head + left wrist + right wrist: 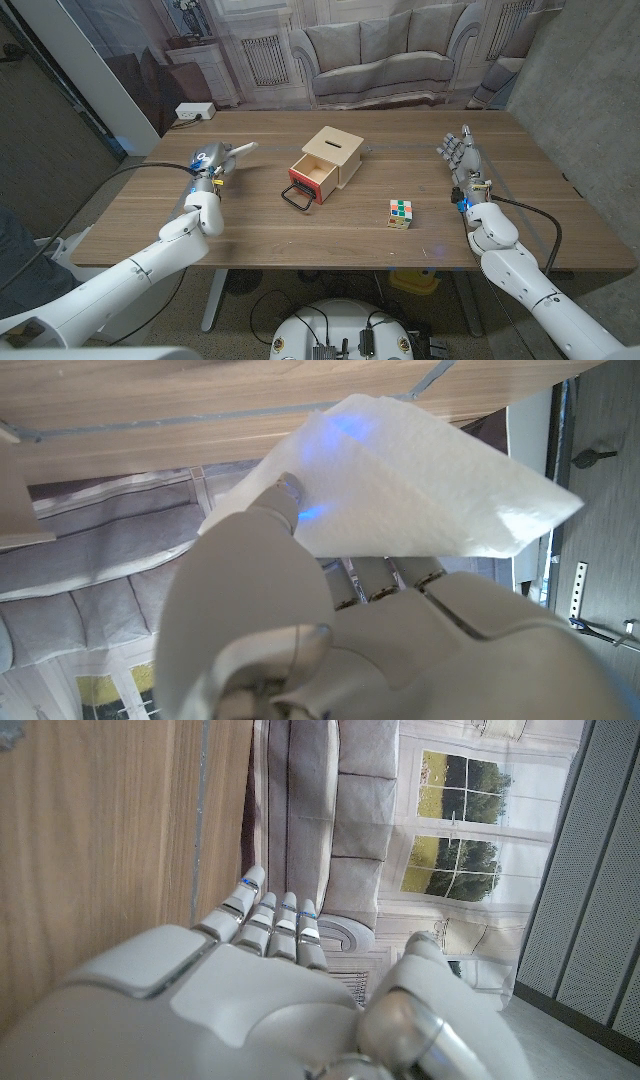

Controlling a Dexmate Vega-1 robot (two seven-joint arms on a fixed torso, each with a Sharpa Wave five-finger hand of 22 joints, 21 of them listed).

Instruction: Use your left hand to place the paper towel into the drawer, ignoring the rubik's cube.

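The paper towel (400, 480) is already off the table, pinched in the left hand (208, 165): the left wrist view shows the thumb pressing the white sheet against the fingers (385, 575) behind it, the loose part fanning out past the fingertips. In the head view a corner of it pokes out ahead of that hand toward the drawer (312, 178), which stands some way off to the hand's inner side, pulled out of its small wooden box (335, 152) with its black handle (296, 196) facing the robot. The rubik's cube (400, 213) lies beyond the drawer from this hand, nearer the right hand (462, 160), and out of the likely path. That right hand holds nothing, its fingers straight and slightly apart, held up over the table's right side. By my reading the pickup is done and the carry is in hand. The next move calls for swinging the left hand across until it hangs over the open tray, lowering it, then letting go; the limp sheet may drape over the drawer's front edge unless it is released well inside.
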